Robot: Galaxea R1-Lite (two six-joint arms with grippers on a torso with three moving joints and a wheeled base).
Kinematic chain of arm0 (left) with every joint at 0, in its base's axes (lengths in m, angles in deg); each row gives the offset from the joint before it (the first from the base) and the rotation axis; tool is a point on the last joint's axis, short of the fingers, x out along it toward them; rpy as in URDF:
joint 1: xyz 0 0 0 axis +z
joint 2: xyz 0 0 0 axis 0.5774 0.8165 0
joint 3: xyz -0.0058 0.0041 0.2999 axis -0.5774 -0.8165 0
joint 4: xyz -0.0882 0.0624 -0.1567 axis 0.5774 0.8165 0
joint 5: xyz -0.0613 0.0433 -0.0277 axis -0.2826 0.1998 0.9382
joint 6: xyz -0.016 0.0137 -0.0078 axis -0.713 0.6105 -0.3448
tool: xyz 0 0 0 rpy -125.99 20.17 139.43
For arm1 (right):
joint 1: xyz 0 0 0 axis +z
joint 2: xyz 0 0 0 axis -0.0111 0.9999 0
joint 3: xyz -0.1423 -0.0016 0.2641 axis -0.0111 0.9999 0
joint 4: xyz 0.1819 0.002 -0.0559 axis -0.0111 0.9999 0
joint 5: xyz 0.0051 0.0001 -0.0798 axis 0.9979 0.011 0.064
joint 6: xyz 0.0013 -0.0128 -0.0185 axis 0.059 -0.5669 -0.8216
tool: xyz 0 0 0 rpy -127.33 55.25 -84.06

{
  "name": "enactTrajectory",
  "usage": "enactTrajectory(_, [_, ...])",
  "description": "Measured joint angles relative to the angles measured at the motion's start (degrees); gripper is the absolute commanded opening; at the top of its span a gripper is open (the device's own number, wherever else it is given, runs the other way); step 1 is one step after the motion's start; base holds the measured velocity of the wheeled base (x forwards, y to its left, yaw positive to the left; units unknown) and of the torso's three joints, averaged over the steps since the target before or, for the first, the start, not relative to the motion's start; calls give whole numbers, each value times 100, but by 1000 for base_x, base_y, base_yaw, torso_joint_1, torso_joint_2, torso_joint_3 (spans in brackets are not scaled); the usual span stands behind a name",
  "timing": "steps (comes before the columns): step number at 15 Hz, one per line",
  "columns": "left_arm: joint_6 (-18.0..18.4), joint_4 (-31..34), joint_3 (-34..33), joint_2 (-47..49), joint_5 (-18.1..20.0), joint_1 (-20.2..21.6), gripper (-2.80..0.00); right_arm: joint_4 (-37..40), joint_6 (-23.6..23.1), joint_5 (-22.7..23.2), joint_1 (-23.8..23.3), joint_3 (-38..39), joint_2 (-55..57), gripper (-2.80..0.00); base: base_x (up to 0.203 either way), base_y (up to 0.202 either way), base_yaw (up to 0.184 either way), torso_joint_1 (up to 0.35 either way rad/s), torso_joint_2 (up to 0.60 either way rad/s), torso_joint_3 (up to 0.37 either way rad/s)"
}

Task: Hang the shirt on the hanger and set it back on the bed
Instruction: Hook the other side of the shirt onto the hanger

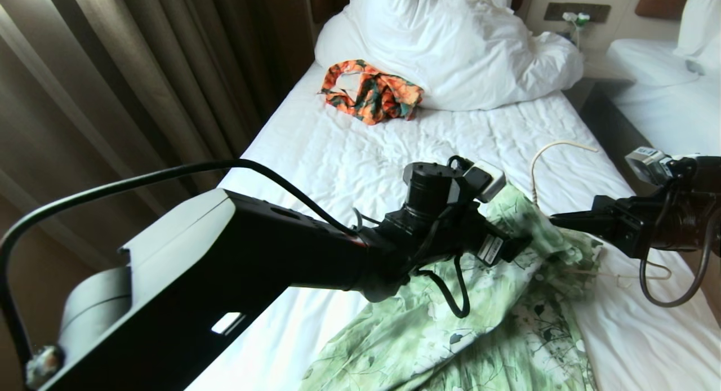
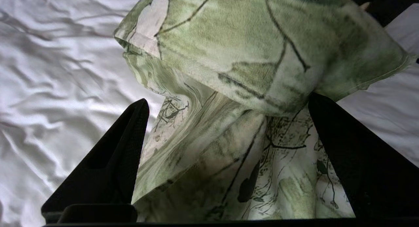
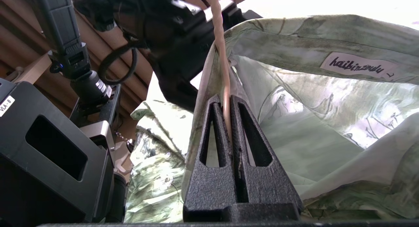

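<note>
The light green leaf-print shirt point(image 1: 450, 323) lies crumpled on the near part of the bed point(image 1: 366, 154), its collar end lifted. My right gripper point(image 1: 555, 219) reaches in from the right and is shut on the hanger point(image 1: 543, 154), a thin cream wire whose hook curves up behind the collar. In the right wrist view the hanger point(image 3: 220, 40) runs straight up from between the closed right gripper point(image 3: 225, 101), inside the shirt point(image 3: 311, 129) by its neck label. My left gripper point(image 2: 229, 102) is open, its fingers point(image 2: 131, 138) straddling a fold of the shirt point(image 2: 248, 57). In the head view the left gripper point(image 1: 521, 245) is at the shirt's shoulder.
An orange-and-dark-green garment point(image 1: 372, 92) lies near the bunched white pillow and duvet point(image 1: 450, 41) at the head of the bed. Brown curtains point(image 1: 141, 70) hang along the left. A second white bed point(image 1: 664, 98) stands at the right across a narrow dark gap point(image 1: 608, 120).
</note>
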Motion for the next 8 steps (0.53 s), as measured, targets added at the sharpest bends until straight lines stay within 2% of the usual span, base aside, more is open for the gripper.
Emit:
enactTrajectory(7, [1,72,93,157,-11,-58,0,5,20,-1,22,-5,-27,-280,0,0,0,0,0,0])
enactTrajectory(8, [0,73,114,172,-9,-87,-280,15,30,-1,30,-5,-39,-280,0,0,0,0,0,0])
